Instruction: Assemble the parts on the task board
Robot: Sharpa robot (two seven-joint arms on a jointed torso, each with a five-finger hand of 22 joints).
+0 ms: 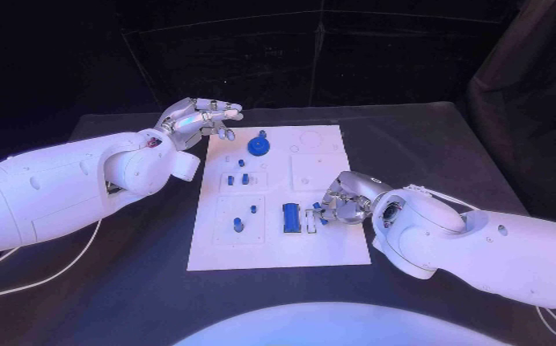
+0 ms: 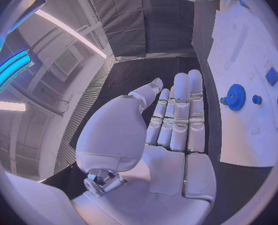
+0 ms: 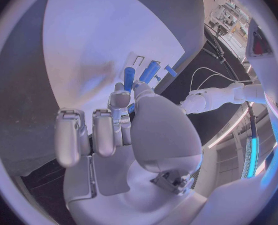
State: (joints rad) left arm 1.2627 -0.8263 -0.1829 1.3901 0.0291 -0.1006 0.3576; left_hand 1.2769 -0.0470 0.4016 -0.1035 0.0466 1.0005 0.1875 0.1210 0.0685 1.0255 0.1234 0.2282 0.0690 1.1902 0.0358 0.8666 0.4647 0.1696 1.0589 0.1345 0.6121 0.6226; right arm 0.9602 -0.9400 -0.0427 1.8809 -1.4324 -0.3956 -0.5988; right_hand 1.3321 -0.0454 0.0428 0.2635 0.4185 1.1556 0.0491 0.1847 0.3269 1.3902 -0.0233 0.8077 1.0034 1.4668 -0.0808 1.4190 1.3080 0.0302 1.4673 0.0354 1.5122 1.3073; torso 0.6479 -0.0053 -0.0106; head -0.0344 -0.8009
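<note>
task board: white | parts: blue | table: black

The task board looks like smooth, matt white plastic, and the toothed blue gear on it has a slight plastic sheen. The table is covered with matt black cloth. Both hands, left hand and right hand, show glossy silver metal-like fingers.

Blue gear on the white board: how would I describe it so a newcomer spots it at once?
Start at the white board in the middle of the black table. Go to its far end, near the left robot hand. The blue gear sits there: round and toothed with a small knob on top, wider than the small blue pegs and unlike the long blue block nearer the right robot hand.
</note>
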